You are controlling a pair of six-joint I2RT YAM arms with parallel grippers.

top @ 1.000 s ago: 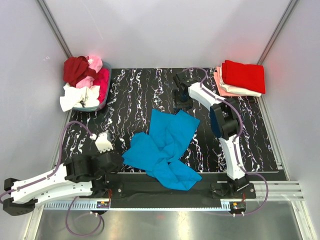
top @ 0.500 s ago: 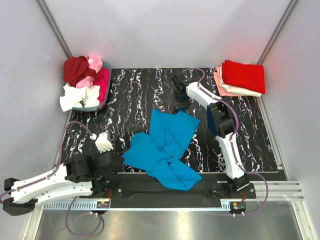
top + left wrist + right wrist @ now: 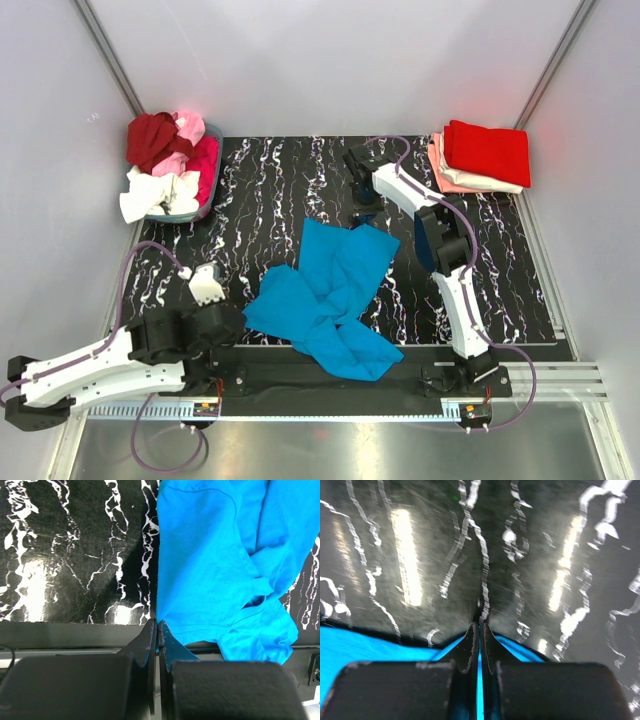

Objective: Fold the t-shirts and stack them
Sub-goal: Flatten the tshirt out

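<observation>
Starting at the far left corner of the bench (image 3: 270,190), a basket (image 3: 204,208) holds the unfolded t-shirts (image 3: 165,150): dark red, pink, magenta and white, heaped loosely and spilling over the rim. Nearer the front, the left gripper (image 3: 205,285) sits low over the bench with its jaws pressed together. In the left wrist view their tips line up with the near left corner of the cloth, and from above the gripper meets that corner, so the jaws seem to be clenched on the cloth.

At the middle of the bench lies the blue t-shirt (image 3: 330,290), crumpled and doubled over itself, its near end hanging over the front edge. At its far edge the right gripper (image 3: 362,195) is down at the bench, jaws likewise closed tight. Blue cloth shows under the fingers in the right wrist view, and the tips appear to pinch its edge.

At the far right corner rests the folded stack (image 3: 485,150), a red t-shirt on top of paler ones.

By my reading, the step in hand is laying the blue t-shirt flat before any fold. The next move calls for both pairs of jaws to stay shut, lift the cloth and draw it taut.
</observation>
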